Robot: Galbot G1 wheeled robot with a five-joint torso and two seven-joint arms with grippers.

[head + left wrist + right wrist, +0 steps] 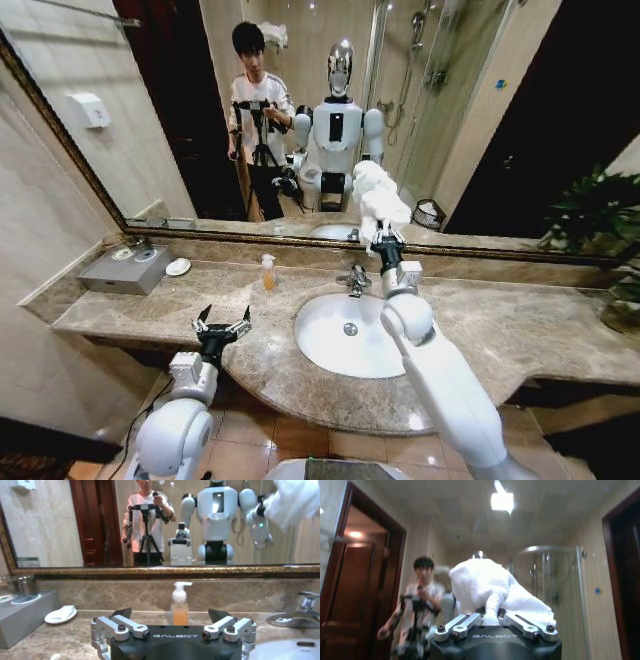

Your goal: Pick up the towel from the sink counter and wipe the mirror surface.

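- Step in hand: the wiping stage. The right gripper (387,238) was raised at centre frame, above the faucet (355,281), clamped on the towel (380,203).
- The towel was bunched against, or just off, the mirror (150,110); contact could not be confirmed from the head view.
- In the right wrist view the towel (492,590) rose from between the closed fingers and draped to one side.
- The left gripper (221,328) sat idle at lower left of the frame, over the front edge of the table (520,330), jaws spread and empty.
- Next move, in my judgement: press the cloth flat to the glass and sweep, keeping the forearm clear of the faucet.
- Surface: brown marble table with white basin (330,340), soap bottle (268,272), soap dish (178,266) and grey box (125,270).
- Room: tiled bathroom; the mirror reflected a shower enclosure.
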